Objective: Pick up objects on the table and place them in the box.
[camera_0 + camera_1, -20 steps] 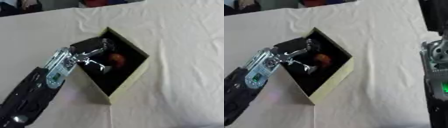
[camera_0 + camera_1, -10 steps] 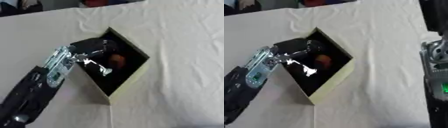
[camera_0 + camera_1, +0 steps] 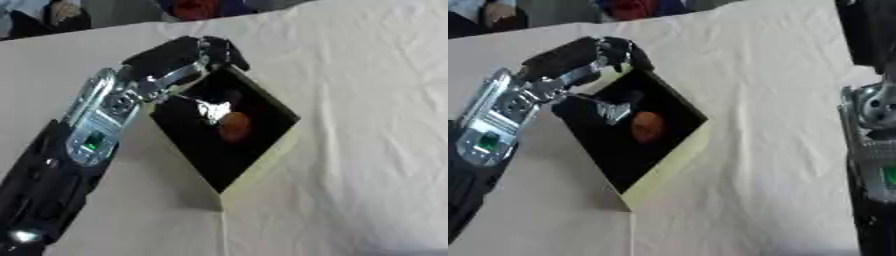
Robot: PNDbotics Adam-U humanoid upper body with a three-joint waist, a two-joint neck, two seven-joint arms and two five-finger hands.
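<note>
Cloth (image 3: pixel 367 75) of pale cream, wrinkled, is spread over the table across most of the frame. At centre left a box (image 3: pixel 262 162) with a black interior and light yellowish outer walls is seen turned corner-on, like a diamond. Inside it, near the middle, a rounded orange-brown object (image 3: pixel 234 127) is seen lying on the dark floor, and just to its upper left the shiny metal thumb tip of the left hand. The left hand (image 3: pixel 179 57) is reached in from the lower left of the frame and is held over the box's upper corner, its dark fingers curled downward at the rim; nothing can be seen held in them. Of the right arm (image 3: pixel 872 145) only the silver and black forearm and part of the hand are shown at the right edge of the right eye view.
</note>
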